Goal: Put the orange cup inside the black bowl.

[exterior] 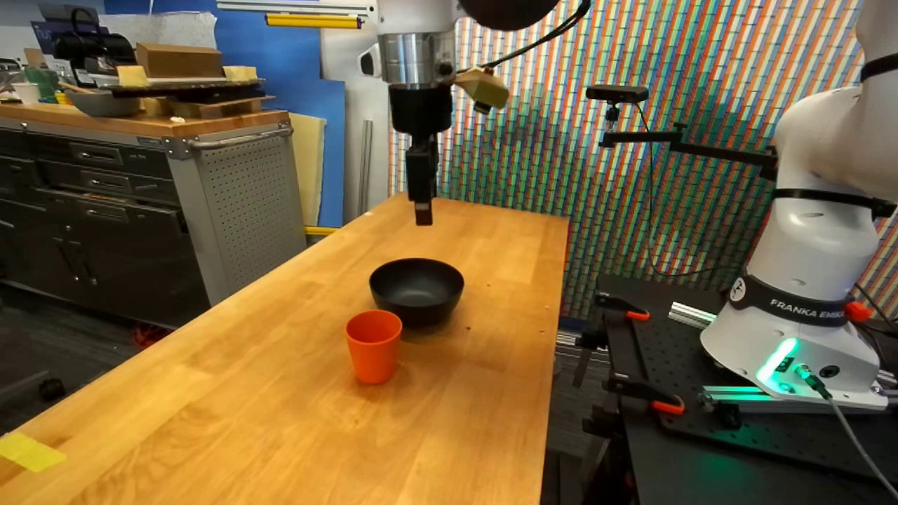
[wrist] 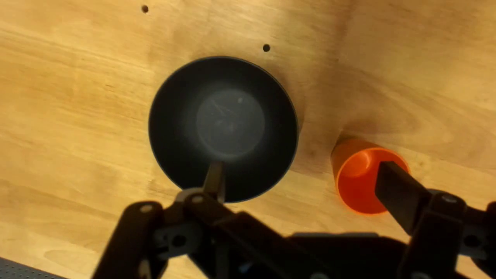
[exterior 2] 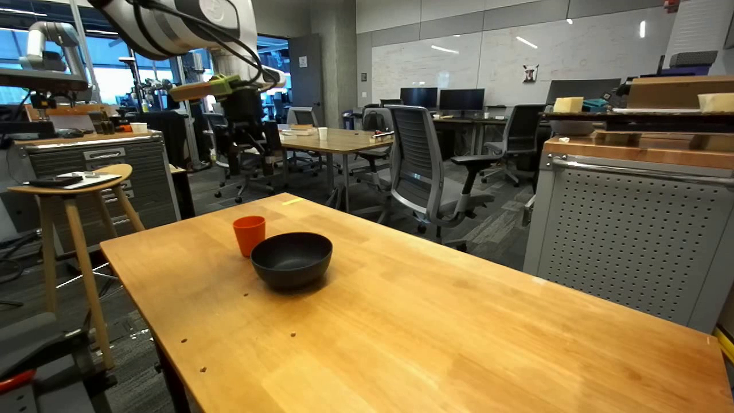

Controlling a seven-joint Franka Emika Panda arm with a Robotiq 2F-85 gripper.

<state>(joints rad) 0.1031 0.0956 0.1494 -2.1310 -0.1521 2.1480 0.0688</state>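
The orange cup point(exterior: 374, 349) is stood upright on the wooden tabletop point(exterior: 449, 435), beside the black bowl point(wrist: 230, 126) but apart. The gripper point(wrist: 302, 168) is held above with empty fingers point(wrist: 399, 192) spread, presumably so the cup can be straddled; descent could be hindered by the bowl. Yellow tape point(exterior: 31, 452) is seen well apart.
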